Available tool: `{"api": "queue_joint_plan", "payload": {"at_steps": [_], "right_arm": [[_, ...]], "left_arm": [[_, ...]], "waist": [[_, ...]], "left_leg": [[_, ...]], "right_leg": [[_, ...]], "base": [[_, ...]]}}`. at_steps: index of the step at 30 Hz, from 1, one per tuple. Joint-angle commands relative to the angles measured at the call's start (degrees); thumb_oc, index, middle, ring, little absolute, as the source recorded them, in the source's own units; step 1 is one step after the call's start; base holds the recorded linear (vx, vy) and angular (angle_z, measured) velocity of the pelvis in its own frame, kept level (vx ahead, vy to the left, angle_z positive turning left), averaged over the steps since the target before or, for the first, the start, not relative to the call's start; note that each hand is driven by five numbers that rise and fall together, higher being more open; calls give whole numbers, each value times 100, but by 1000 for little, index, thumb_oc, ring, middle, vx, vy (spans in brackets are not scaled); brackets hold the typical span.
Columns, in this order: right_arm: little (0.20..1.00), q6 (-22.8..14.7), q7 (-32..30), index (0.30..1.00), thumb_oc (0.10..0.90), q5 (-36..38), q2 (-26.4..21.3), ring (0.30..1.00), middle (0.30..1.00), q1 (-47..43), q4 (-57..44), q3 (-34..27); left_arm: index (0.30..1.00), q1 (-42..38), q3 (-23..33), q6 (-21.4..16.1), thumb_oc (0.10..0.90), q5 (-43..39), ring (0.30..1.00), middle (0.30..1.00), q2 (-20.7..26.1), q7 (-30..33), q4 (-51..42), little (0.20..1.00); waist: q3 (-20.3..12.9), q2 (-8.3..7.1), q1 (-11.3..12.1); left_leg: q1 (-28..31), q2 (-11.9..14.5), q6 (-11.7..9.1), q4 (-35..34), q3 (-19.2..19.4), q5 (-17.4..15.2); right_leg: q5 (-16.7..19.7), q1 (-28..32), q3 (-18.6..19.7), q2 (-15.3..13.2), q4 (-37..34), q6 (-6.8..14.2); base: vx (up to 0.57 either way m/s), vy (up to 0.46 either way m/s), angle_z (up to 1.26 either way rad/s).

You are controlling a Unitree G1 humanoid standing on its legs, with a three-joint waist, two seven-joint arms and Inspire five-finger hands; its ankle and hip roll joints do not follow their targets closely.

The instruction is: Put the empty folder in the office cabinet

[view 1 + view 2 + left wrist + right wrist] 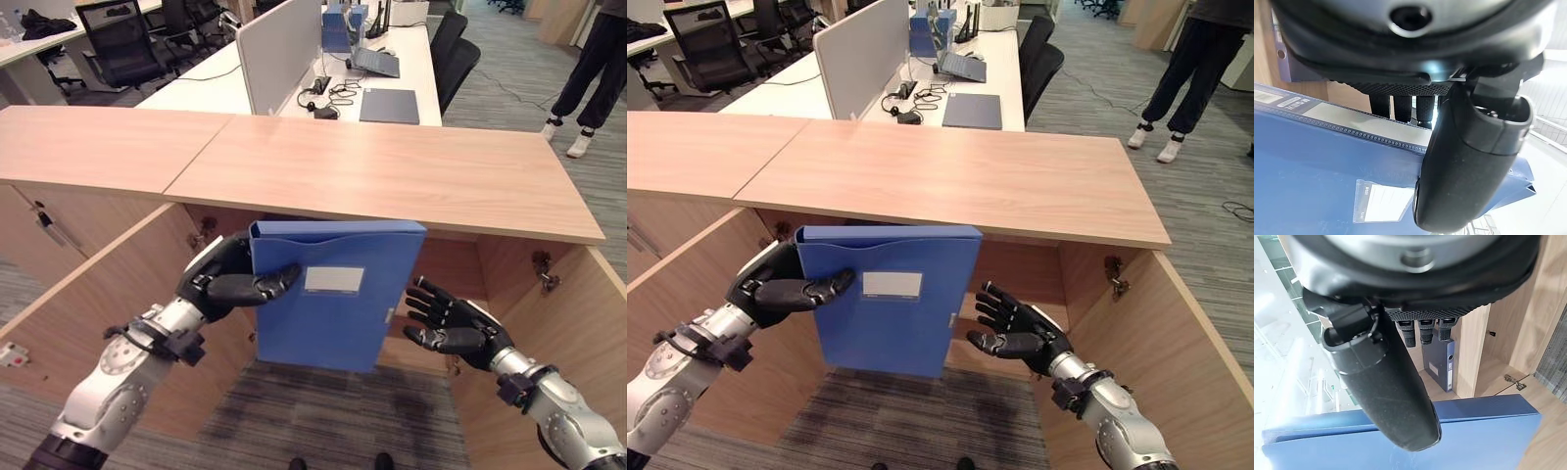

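At lower left of the left eye view, the left hand (227, 282) is clamped on one blue folder (338, 294), thumb across its front, fingers hidden behind it. The folder hangs upright at frame centre, before the open office cabinet (392, 171), its top edge just under the wooden surface. At lower right, the right hand (454, 325) is spread open just beside the folder's edge. One second folder (1442, 363) stands inside the cabinet, partly hidden. One person (598, 59), upper right, is cut off.

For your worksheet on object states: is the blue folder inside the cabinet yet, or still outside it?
Still outside. The left hand holds the blue folder upright before the open cabinet, below its top.
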Motion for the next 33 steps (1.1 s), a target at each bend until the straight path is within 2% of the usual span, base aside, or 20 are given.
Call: {"api": "queue_joint_plan", "payload": {"at_steps": [1,5,13,25,33], "right_arm": [[900,-573,50,900,800,495,-48,900,900,-719,-726,-166],[900,-648,21,900,800,436,266,900,900,-891,-1103,10],[900,-676,38,900,800,349,527,900,900,-1224,-1477,351],[900,-790,-138,900,800,333,1144,900,900,-1597,-1470,710],[900,-757,-250,900,800,333,1604,900,900,-1735,-938,1136]], "left_arm": [[300,-624,604,-659,400,-103,300,300,-169,-126,-124,300],[300,-681,486,-603,400,32,300,300,-257,-171,-191,300],[300,-871,261,-565,400,180,300,300,-436,-215,-302,300],[300,-1189,-232,-444,400,138,300,300,-841,-234,-427,300],[300,-1590,-742,-399,400,13,300,300,-1545,-128,-410,300]], "waist": [[-226,-52,-82],[-227,-46,-82],[-225,-53,-63],[-230,-59,-50],[-216,-64,-59]], "left_leg": [[193,361,-374,-10,156,-202],[189,366,-371,-10,179,-199],[172,365,-367,-10,185,-205],[166,359,-340,-10,175,-232],[166,340,-311,-10,132,-245]], "right_leg": [[-1074,564,14,-306,237,583],[-1071,546,28,-303,239,569],[-1056,536,50,-295,213,555],[-1067,537,54,-298,227,532],[-1091,548,54,-298,253,501]], "base": [[4,-3,-5],[-1,0,-2],[-1,0,-1],[0,0,0],[0,0,0]]}}
